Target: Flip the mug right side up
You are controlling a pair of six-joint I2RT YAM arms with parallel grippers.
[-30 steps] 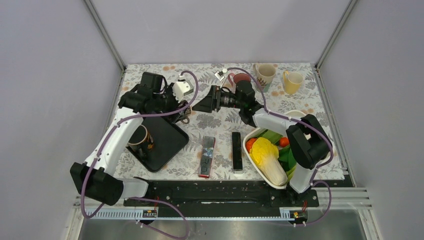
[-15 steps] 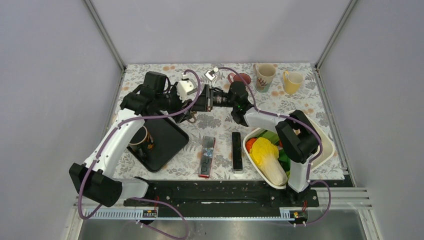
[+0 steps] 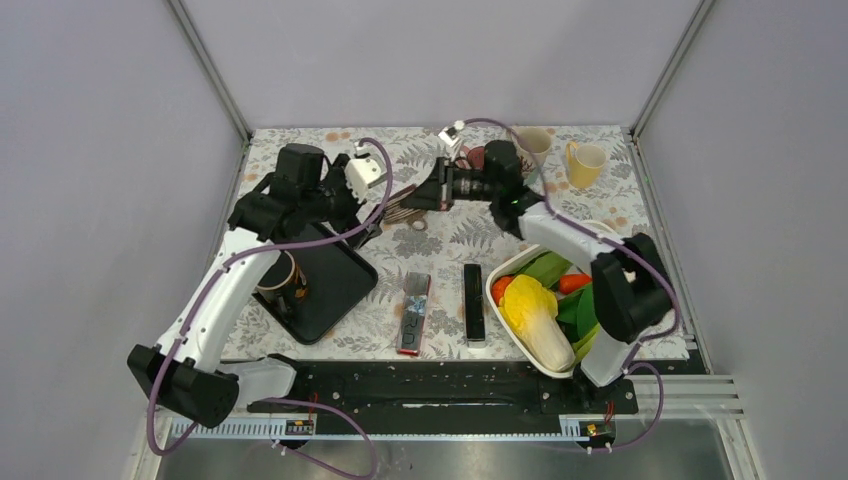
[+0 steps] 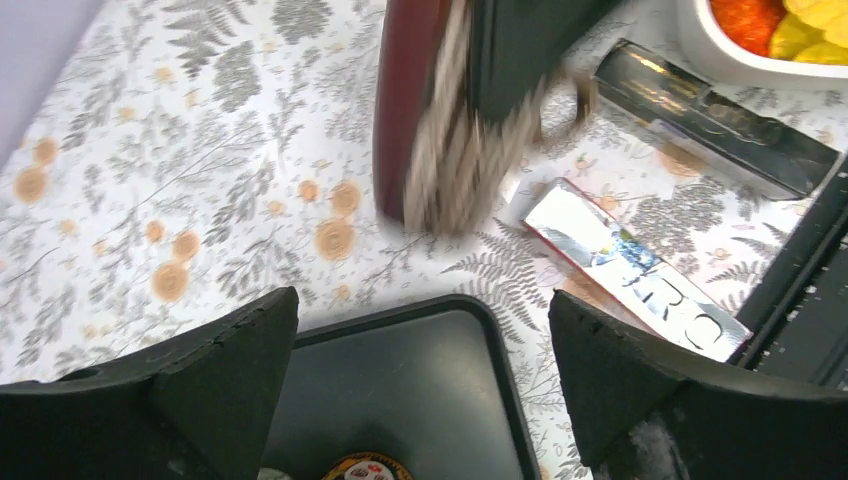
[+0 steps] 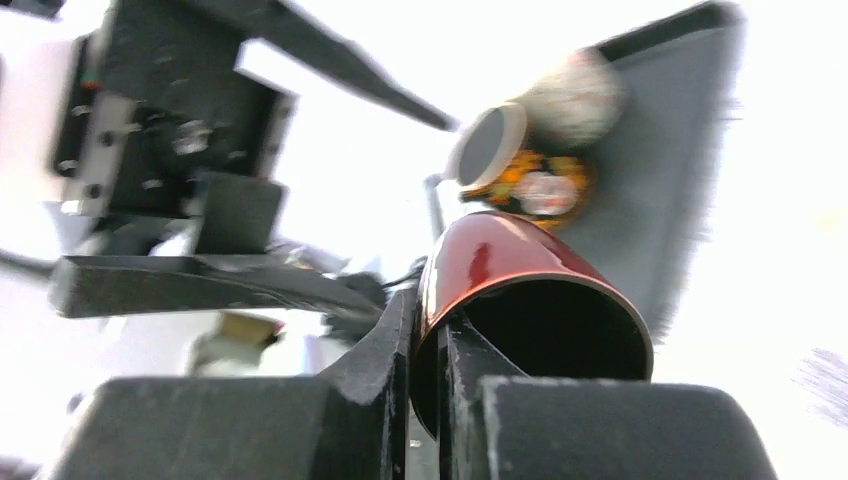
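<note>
The mug [image 5: 520,285] is glossy dark red with a pale striped band and dark inside. It lies on its side, mouth toward the right wrist. The right gripper [image 5: 428,320] is clamped on its rim, one finger inside and one outside. The left gripper [image 4: 422,305] stands spread wide and empty just beside the mug, not touching it. Nearest the bases lie a foil packet [image 4: 632,268], a black bar [image 4: 715,125] and a white bowl [image 4: 705,40] of vegetables. A patterned mug [image 3: 280,280] stands on the black tray [image 4: 400,390]. The red mug hangs just past the tray's far corner. Farthest back stand a cream cup [image 3: 535,145] and a yellow cup [image 3: 585,163].
</note>
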